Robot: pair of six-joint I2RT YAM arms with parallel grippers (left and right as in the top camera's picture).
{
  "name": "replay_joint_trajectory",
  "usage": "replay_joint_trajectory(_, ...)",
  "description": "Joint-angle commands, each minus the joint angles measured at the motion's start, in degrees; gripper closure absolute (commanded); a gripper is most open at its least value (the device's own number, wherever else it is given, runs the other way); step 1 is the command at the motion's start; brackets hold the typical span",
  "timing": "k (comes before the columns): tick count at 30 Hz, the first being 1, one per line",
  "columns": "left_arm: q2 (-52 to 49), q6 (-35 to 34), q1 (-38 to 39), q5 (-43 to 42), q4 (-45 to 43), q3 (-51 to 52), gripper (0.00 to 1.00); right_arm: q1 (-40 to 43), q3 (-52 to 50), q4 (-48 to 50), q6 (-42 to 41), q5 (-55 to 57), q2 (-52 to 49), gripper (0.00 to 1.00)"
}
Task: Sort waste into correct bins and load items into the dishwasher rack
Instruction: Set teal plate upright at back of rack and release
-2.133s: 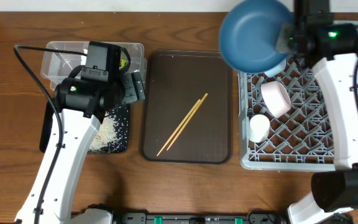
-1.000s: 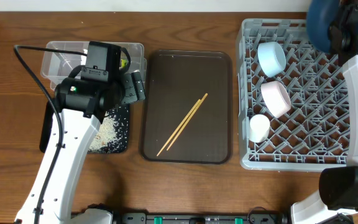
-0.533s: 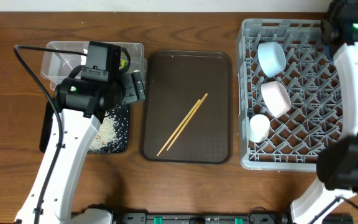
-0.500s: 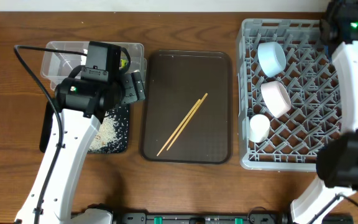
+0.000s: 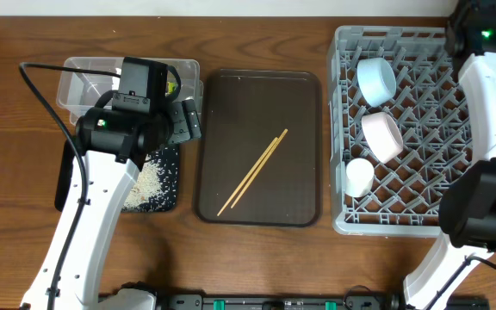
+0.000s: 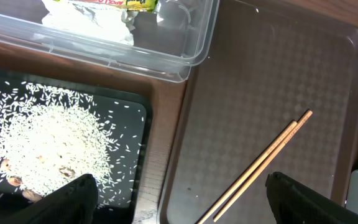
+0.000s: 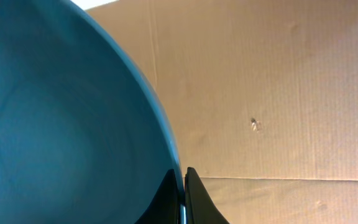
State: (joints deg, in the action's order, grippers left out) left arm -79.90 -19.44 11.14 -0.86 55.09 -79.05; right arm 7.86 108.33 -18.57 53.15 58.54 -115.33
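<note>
Overhead view: the grey lattice rack [image 5: 420, 172] holds a glossy light blue bowl [image 5: 375, 79], a pale pink bowl [image 5: 383, 136] and a small cup [image 5: 358, 177]. Thin wooden chopsticks [image 5: 253, 172] lie slanted on the flat brown tray [image 5: 222, 103]. Only the right wrist view shows the smooth dark blue plate [image 7: 61, 124], its rim pinched in the closed right gripper [image 7: 182, 180], with cardboard behind. The left wrist view shows the left gripper [image 6: 180, 186] wide open and empty. Rice [image 6: 48, 137] is scattered in the black tub [image 6: 132, 155], and tissue [image 6: 89, 22] and a wrapper [image 6: 104, 3] lie in the clear tub [image 6: 185, 62].
</note>
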Motion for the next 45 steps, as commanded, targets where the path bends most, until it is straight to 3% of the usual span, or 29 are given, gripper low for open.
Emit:
replay_joint_trajectory(1, -0.2, 0.7, -0.2, 0.9, 0.0, -0.3, 0.11, 0.7, 0.6, 0.4, 2.2, -0.8, -0.2, 0.99)
replay_joint_trajectory(19, -0.2, 0.7, -0.2, 0.9, 0.0, -0.3, 0.11, -1.3, 0.6, -0.2, 2.1, -2.0, -7.3, 0.99)
replay_joint_trajectory(26, -0.2, 0.7, -0.2, 0.9, 0.0, -0.3, 0.11, -4.7, 0.6, -4.9, 1.1, -2.2, -7.5, 0.97)
replay_joint_trajectory(29, -0.2, 0.7, -0.2, 0.9, 0.0, -0.3, 0.11, -5.9, 0.6, -7.9, 1.1, -2.6, -7.5, 0.88)
replay_joint_trajectory(31, -0.2, 0.7, -0.2, 0.9, 0.0, -0.3, 0.11, -6.3, 0.6, -9.4, 0.4, -2.7, -7.5, 0.75)
replay_joint_trajectory(32, -0.2, 0.7, -0.2, 0.9, 0.0, -0.3, 0.11, -6.4, 0.6, -9.7, -0.4, -2.8, -7.5, 0.56)
replay_joint_trajectory(33, -0.2, 0.7, -0.2, 0.9, 0.0, -0.3, 0.11, -6.5, 0.6, -9.8, -2.0, -2.9, -7.5, 0.17)
replay_joint_trajectory(34, -0.2, 0.7, -0.2, 0.9, 0.0, -0.3, 0.11, -6.5, 0.6, -9.5, -3.3, -3.1, -7.5, 0.01)
replay_joint_trajectory(41, -0.2, 0.7, -0.2, 0.9, 0.0, -0.3, 0.11, -6.4, 0.6, -3.9, -9.9, -5.0, -5.8, 0.01)
replay_joint_trajectory(45, -0.2, 0.7, -0.2, 0.9, 0.0, -0.3, 0.11, -6.4, 0.7, -3.2, -17.6, -15.5, -1.4, 0.01)
